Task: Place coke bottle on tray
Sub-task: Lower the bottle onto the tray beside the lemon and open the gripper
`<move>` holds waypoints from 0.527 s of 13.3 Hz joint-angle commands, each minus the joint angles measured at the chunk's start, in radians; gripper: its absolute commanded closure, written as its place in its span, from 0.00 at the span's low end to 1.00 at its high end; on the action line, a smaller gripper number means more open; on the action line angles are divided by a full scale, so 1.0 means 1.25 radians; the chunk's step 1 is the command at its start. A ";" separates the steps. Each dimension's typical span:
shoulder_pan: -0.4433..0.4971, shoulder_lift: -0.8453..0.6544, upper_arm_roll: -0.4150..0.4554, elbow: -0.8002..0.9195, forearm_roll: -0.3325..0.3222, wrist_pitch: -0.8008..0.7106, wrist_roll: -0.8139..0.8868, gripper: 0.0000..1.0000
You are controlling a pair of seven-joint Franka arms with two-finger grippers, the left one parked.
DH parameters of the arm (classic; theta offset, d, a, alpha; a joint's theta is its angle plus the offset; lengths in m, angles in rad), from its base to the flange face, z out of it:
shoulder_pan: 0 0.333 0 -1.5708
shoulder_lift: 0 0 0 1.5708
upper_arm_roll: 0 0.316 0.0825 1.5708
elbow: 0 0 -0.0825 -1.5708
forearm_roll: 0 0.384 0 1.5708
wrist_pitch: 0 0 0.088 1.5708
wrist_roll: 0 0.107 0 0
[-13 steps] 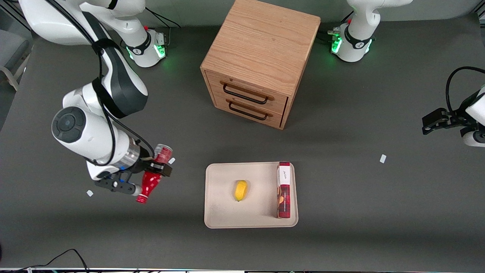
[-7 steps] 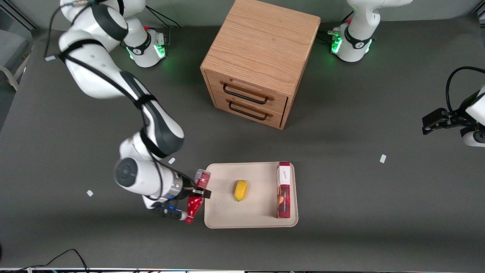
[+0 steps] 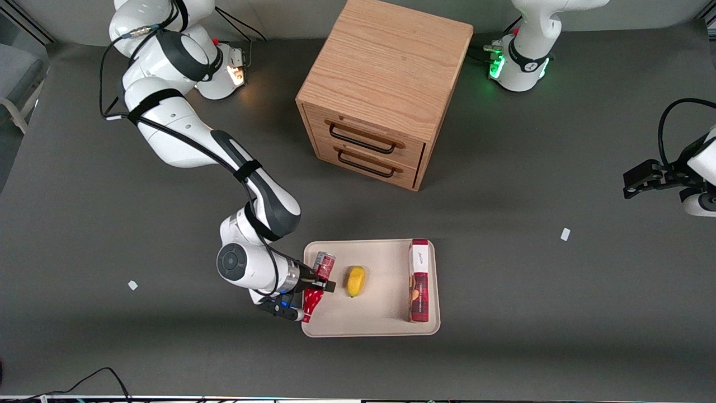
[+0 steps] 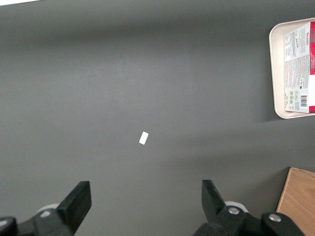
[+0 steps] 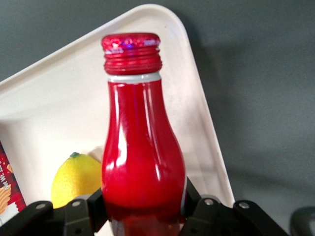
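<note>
My right gripper [image 3: 316, 288] is starting to open around the coke bottle [image 3: 316, 282], a small red bottle with a red cap and silvery base. It holds the bottle lying level above the edge of the cream tray [image 3: 335, 324] nearest the working arm's end. In the right wrist view the bottle [image 5: 141, 147] stands between my fingers [image 5: 199, 204], with the tray's rounded corner [image 5: 162, 19] under it.
A yellow lemon [image 3: 355, 281] lies on the tray beside the bottle. A tall red-and-white box [image 3: 419, 280] stands along the tray's edge toward the parked arm. A wooden two-drawer cabinet [image 3: 386, 84] stands farther from the camera. Small white scraps [image 3: 132, 285] lie on the table.
My right arm has carried the bottle sideways from the working arm's end of the table to above the tray's edge. The grip has begun to open on the bottle.
</note>
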State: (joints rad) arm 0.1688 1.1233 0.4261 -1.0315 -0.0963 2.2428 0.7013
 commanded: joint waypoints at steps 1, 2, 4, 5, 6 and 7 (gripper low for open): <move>0.005 0.001 -0.002 0.020 -0.039 -0.007 0.023 0.00; 0.005 -0.003 -0.003 0.021 -0.040 -0.009 0.023 0.00; -0.001 -0.028 -0.005 0.020 -0.055 -0.037 0.023 0.00; -0.006 -0.059 -0.005 0.006 -0.068 -0.083 0.023 0.00; -0.011 -0.105 -0.005 -0.012 -0.074 -0.125 0.022 0.00; -0.021 -0.162 -0.005 -0.037 -0.078 -0.169 0.022 0.00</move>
State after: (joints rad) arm 0.1601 1.0642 0.4251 -1.0041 -0.1645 2.1301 0.7022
